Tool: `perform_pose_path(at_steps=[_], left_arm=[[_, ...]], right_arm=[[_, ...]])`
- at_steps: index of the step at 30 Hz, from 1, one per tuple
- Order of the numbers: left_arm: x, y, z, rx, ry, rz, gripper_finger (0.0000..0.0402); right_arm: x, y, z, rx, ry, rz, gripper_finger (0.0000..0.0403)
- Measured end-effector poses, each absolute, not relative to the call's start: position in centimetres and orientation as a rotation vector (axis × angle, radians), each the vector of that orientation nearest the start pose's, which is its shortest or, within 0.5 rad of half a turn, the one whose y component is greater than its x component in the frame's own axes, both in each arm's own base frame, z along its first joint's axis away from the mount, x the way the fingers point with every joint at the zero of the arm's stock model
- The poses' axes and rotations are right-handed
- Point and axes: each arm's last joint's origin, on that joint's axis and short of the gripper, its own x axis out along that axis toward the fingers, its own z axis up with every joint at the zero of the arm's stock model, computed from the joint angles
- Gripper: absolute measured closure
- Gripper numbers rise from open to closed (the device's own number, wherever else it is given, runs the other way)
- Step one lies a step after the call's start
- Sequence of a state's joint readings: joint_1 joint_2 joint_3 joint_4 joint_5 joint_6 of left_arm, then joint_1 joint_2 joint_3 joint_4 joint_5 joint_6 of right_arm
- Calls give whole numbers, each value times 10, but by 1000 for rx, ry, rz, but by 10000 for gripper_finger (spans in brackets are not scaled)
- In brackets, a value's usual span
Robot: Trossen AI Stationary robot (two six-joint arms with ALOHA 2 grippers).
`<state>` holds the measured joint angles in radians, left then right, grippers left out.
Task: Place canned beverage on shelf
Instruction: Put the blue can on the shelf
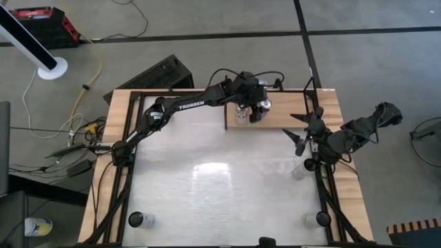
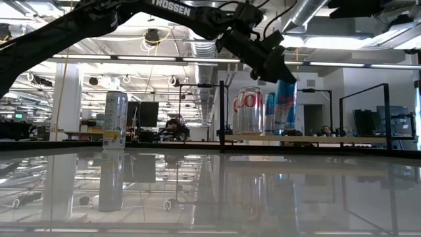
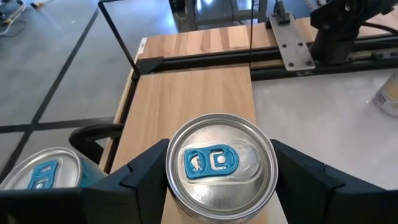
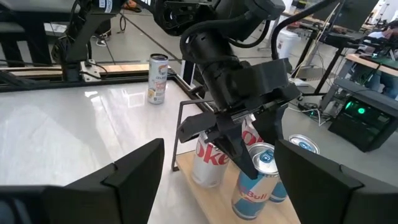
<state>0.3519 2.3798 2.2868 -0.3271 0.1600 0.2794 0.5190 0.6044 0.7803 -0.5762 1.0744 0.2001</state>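
The shelf [image 1: 282,118] is a light wooden board with thin black posts at the table's far edge. A silver Coke can [image 2: 248,110] and a blue can [image 4: 305,146] stand on it. Between them is a blue-and-silver beverage can [image 3: 221,186] with a blue tab, upright, and my left gripper [image 1: 256,110] is shut on it. Whether its base rests on the board or hangs just above it, I cannot tell. My right gripper [image 4: 217,168] waits open at the table's right edge with nothing between its fingers. My left gripper pinches the beverage can between its two fingers, high on its side wall [image 3: 174,196] just under the rim. The fingers [image 3: 143,174] come slanting slightly down from the table's left and lie across the upright can.
A tall pale can [image 2: 116,120] stands on the white tabletop at the far left. Another can [image 3: 388,93] stands on the table toward the right. The shelf's black frame posts [image 2: 222,115] rise beside the cans. Two small dark round things [image 1: 136,219] sit at the near corners.
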Motion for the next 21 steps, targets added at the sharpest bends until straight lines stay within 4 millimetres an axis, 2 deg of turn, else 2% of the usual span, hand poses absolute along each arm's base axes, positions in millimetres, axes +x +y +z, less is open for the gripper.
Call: perform_pose_path(at_steps=[13, 21], left_arm=[[519, 186, 272, 132, 463, 121, 177], [518, 186, 275, 105, 441, 105, 173]], right_arm=[[107, 32, 324, -94, 226, -571, 76], [107, 32, 323, -97, 231, -565, 76]])
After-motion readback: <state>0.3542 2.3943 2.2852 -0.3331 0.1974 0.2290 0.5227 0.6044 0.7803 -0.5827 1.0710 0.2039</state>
